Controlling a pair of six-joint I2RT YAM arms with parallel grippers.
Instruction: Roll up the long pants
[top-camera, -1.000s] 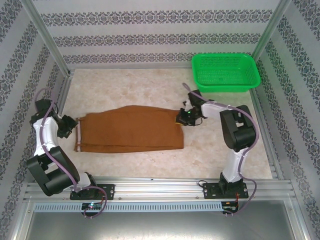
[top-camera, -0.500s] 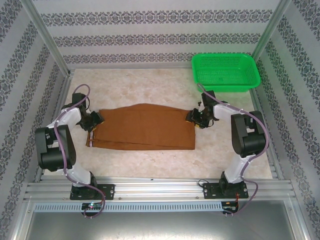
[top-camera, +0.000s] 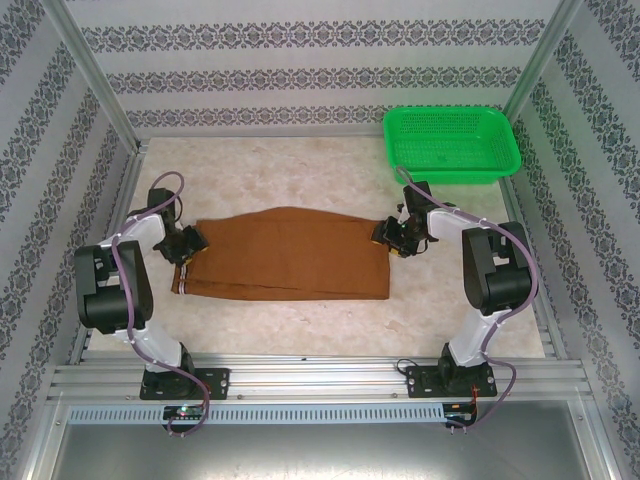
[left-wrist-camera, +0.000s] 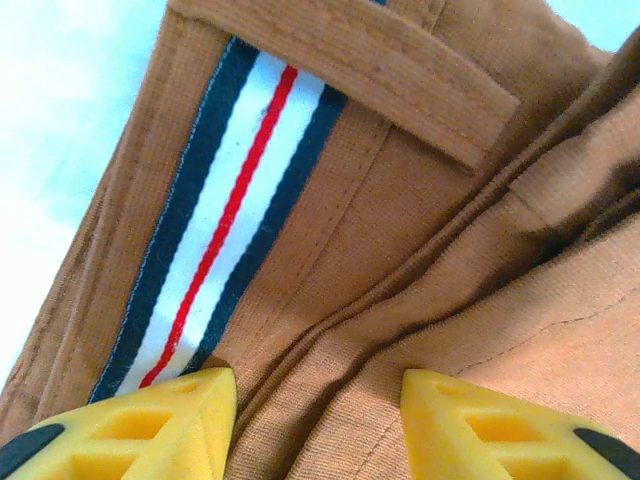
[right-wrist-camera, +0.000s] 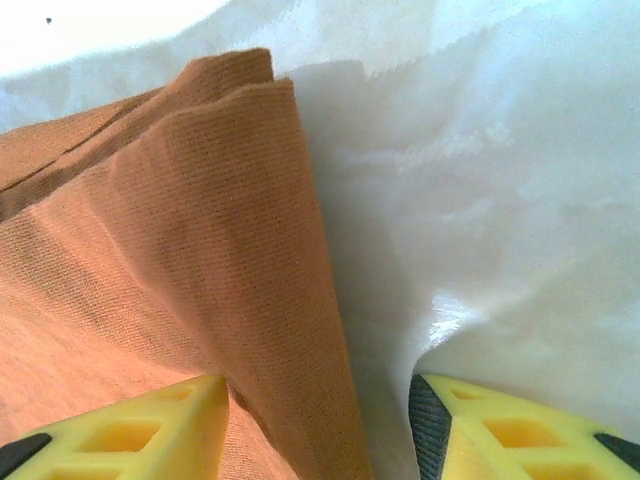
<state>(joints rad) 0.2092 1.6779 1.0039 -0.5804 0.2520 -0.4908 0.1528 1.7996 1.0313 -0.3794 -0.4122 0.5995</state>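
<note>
1. Long pants (top-camera: 285, 255) lie flat across the middle of the table (top-camera: 300, 170), waist to the left and leg ends to the right. A second ago the whole garment lay further left.
2. The left gripper (top-camera: 187, 243) sits at the waist end. In the wrist view its yellow fingers (left-wrist-camera: 150, 425) stand apart above the striped lining (left-wrist-camera: 225, 215) and a belt loop (left-wrist-camera: 400, 75), with no cloth pinched between them. A second ago it was out near the table's left edge.
3. The right gripper (top-camera: 393, 236) is at the far corner of the leg ends with its fingers apart. One finger is over the cloth and the other over bare table, with the folded edge between them. It has also shifted right.
4. The green basket (top-camera: 452, 143) sits in the far right corner, where it was before.
</note>
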